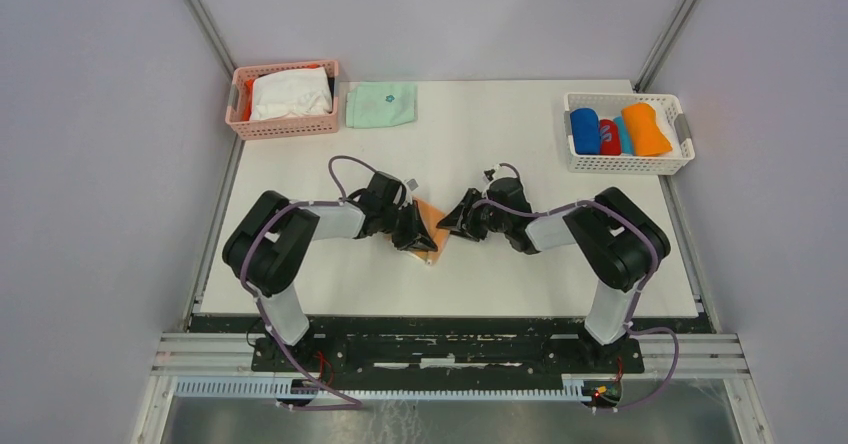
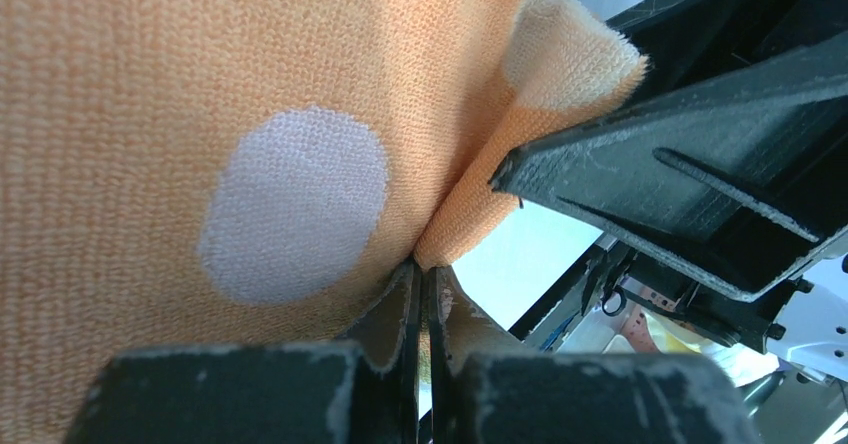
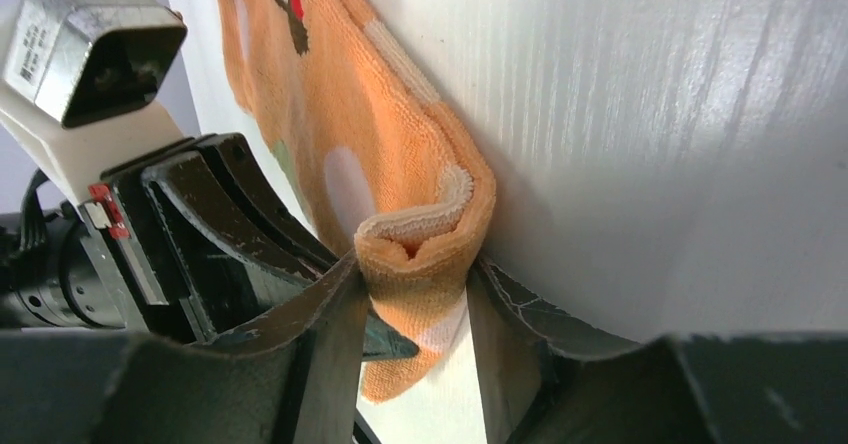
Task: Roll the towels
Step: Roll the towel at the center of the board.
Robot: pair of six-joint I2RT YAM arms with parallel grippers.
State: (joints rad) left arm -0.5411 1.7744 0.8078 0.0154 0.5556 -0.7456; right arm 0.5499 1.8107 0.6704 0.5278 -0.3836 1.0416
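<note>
Peach towel [image 1: 432,216] with pale dots lies mid table [image 1: 500,144], between the two grippers, which meet over it tip to tip. Left gripper [image 1: 420,239] has its jaws closed tight on a fold of the cloth; in the left wrist view [image 2: 420,274] the fingers are pressed together with the peach towel [image 2: 150,64] pinched at their tips and bunched up above. Right gripper [image 1: 452,222] comes in from the other side, jaws about half open, straddling a folded-over end of the towel [image 3: 400,144]. In the right wrist view [image 3: 415,274] one finger sits against each side of that fold, but whether they actually squeeze it cannot be told. The rest of the towel lies flat on the table behind the fold. Blue towel [image 1: 585,131] and orange towel [image 1: 647,129] are both rolled and lie with a red and a teal one between them in the white basket [image 1: 620,167] at the far right corner. Pink basket [image 1: 285,126] at the far left holds a white cloth [image 1: 290,94], with a folded mint-green cloth [image 1: 381,104] just beside it on the table
</note>
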